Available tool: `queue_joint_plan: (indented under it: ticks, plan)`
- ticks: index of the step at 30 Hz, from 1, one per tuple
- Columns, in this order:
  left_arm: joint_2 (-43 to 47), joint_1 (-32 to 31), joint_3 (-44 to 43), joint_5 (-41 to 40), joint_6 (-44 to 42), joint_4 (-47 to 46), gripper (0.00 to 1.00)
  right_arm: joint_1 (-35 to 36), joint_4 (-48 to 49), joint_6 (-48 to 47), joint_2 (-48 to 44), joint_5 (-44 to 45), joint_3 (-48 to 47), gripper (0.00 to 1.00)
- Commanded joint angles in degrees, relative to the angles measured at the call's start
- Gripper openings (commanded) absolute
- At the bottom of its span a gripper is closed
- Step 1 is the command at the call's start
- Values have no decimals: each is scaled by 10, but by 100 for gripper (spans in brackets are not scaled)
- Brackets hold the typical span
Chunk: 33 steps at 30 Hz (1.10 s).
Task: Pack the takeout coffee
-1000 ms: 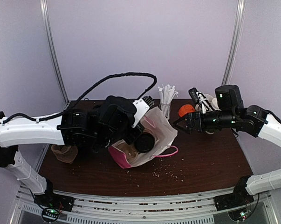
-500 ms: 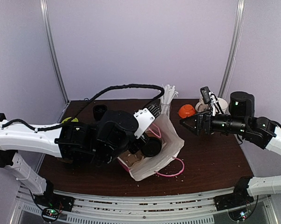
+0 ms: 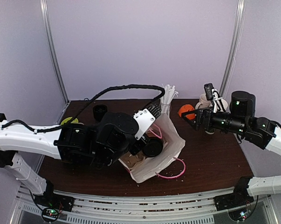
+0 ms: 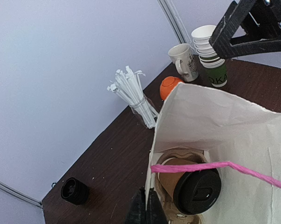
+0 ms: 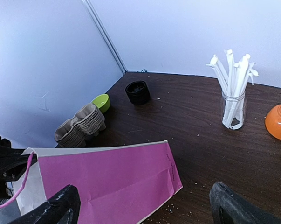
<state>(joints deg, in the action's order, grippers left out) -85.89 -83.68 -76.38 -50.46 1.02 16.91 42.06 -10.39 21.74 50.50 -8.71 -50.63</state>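
While the left tool point(image 4: 147, 211) pinches the bag point(image 4: 215, 121), the right tool point(image 5: 145, 204) gapes wide.

The takeout coffee point(image 4: 191, 186) is a matt brown paper cup under a smooth, faintly shiny black plastic lid. The paper bag point(image 4: 224, 135) holding it is matt and creased, with a pink cord handle point(image 4: 201, 166). The table point(image 5: 201, 140) is dark, matt wood grain. On the left, the pulp carriers point(image 5: 82, 126) look rough. At the far side, the orange bowl point(image 5: 279, 121) is glossy.
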Motion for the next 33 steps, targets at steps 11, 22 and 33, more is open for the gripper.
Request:
queue_joint_plan:
  ticks: [11,22,33]
  plan:
    - [19,-25,38,26,55,-37,0,-4,32,13,-1,98,17,100]
    - [26,-43,28,61,79,-37,0,-4,43,15,13,94,29,100]
    - [10,-69,16,77,111,-18,0,-5,43,20,-10,90,54,100]
